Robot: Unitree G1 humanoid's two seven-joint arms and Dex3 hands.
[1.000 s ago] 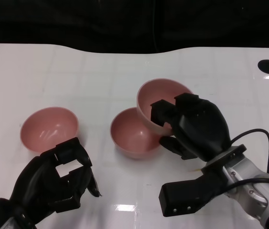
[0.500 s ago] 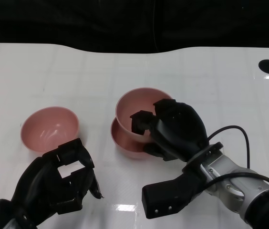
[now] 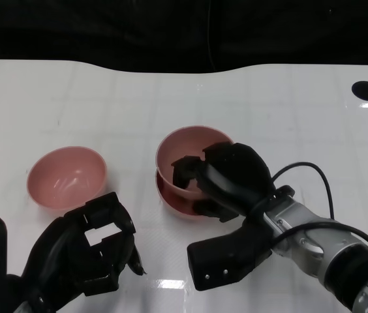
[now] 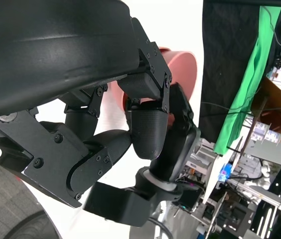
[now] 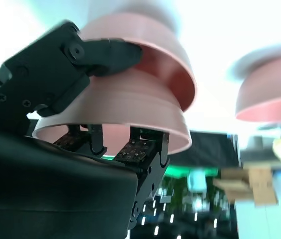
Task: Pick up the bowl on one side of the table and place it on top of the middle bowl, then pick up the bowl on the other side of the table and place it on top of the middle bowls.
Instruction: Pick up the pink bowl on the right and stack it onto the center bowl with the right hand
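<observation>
We see the right hand (image 3: pixel 226 179) gripping the upper bowl (image 3: pixel 187 145) by its near rim, fingers hooked inside the bowl and thumb under its outer wall, as the right wrist view shows. That bowl sits nested in the middle bowl (image 3: pixel 174 202) at the centre of the white surface (image 3: pixel 269 111), tipped slightly toward the hand rather than lying level; from these views we cannot tell whether its weight already rests fully on the bowl beneath.

We judge the first placement to be nearly done, and what it now calls for is release: the fingers must open and lift up and back toward the robot without dragging the rim along.

The remaining side bowl (image 3: pixel 67 176) stands upright on the robot's left, well apart from the stack. It lies just ahead of the left hand (image 3: pixel 86 251), which hovers low over the near edge of the surface, fingers curled loosely with gaps between them, holding nothing. The left hand is plainly the nearer one to this bowl. The bowl is round, so no axis favours one approach, though its near rim faces the fingers directly. The stack lies to that bowl's right, toward the middle.
</observation>
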